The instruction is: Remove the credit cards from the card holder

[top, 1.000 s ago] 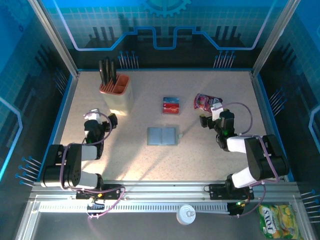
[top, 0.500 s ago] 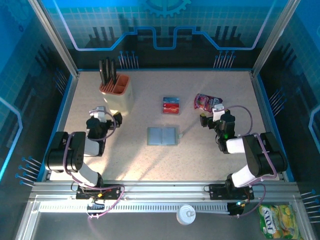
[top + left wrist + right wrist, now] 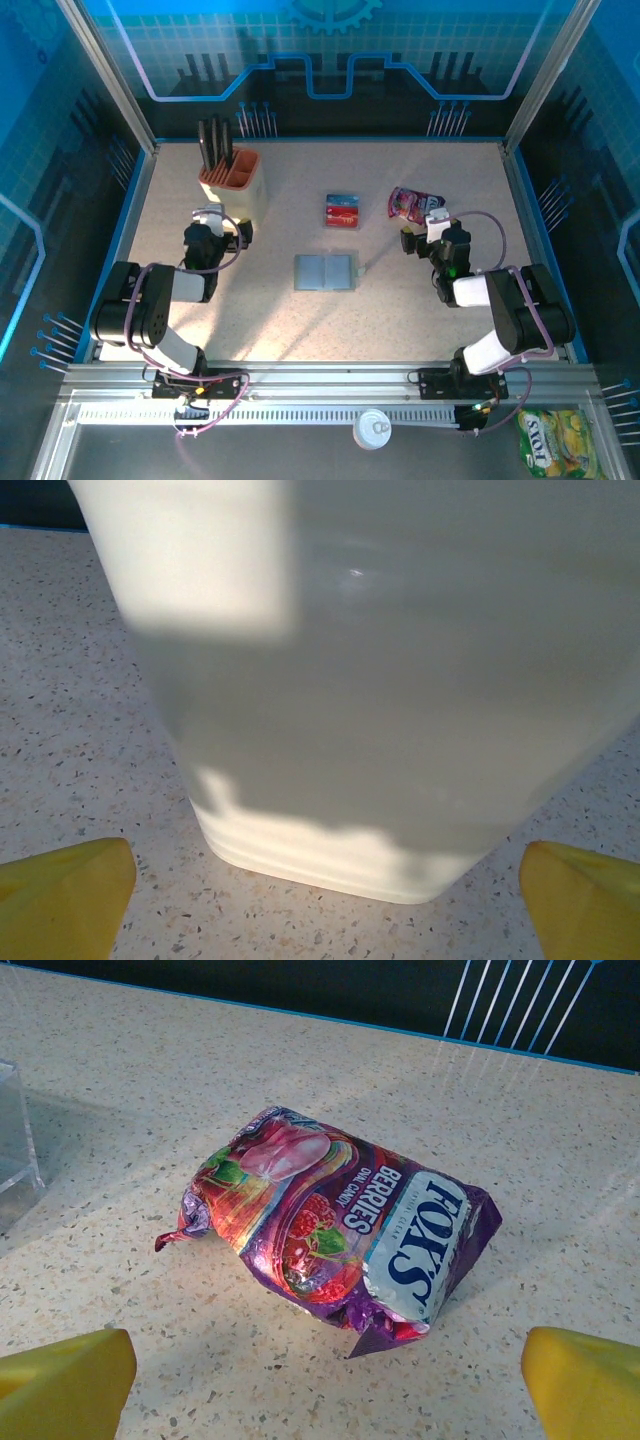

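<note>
The card holder [image 3: 323, 272] lies open and flat at the table's middle, showing two bluish-grey panels. A small stack of red-and-blue credit cards [image 3: 342, 211] lies on the table just beyond it, apart from it. My left gripper [image 3: 226, 224] is far left of both, open, its yellow fingertips [image 3: 60, 900] spread in front of the cream cup's base [image 3: 380, 680]. My right gripper [image 3: 422, 226] is open to the right of the cards. Its yellow fingertips [image 3: 585, 1385] stand wide before the purple-pink snack pouch [image 3: 340, 1230], with nothing between them.
The orange-and-cream cup [image 3: 236, 190] with black-handled knives stands at the back left. The snack pouch [image 3: 408, 203] lies right of the cards. A clear plastic edge [image 3: 15, 1140] shows at the left of the right wrist view. A yellow bag [image 3: 548, 445] and a white lid [image 3: 372, 428] lie off the table in front.
My left gripper has moved away from me and to the right, close up to the cup. My right gripper held still. Cards and holder unmoved.
</note>
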